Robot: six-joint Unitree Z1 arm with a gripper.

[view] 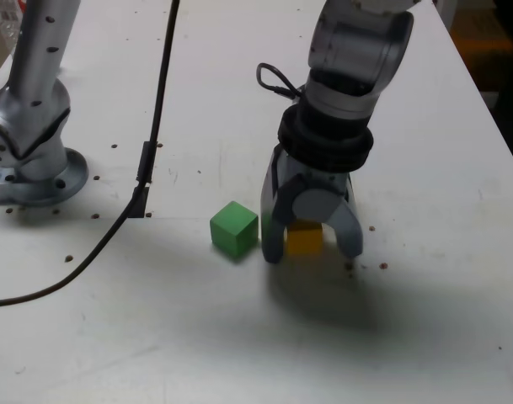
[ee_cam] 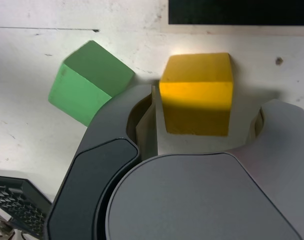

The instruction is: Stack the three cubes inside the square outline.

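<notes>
The gripper points down at the white table, right of centre in the exterior view, with its jaws standing partly apart on either side of the yellow cube. The cube sits on the table between the two fingers. In the wrist view the yellow cube lies close against one finger, while a clear gap separates it from the other finger, so the jaws are not clamped on it and nothing is lifted.

The green cube rests on the table just to the exterior view's left of the gripper, turned at an angle to the yellow one. In the wrist view the green cube is just beside the outer side of the nearer finger; whether it touches cannot be told.

No red cube shows in either view. A black patch lies on the table just beyond the yellow cube in the wrist view; it cannot be told whether this is part of the square outline.

At the far left of the exterior view stands the arm's base, with a black cable running past it across the table.
</notes>
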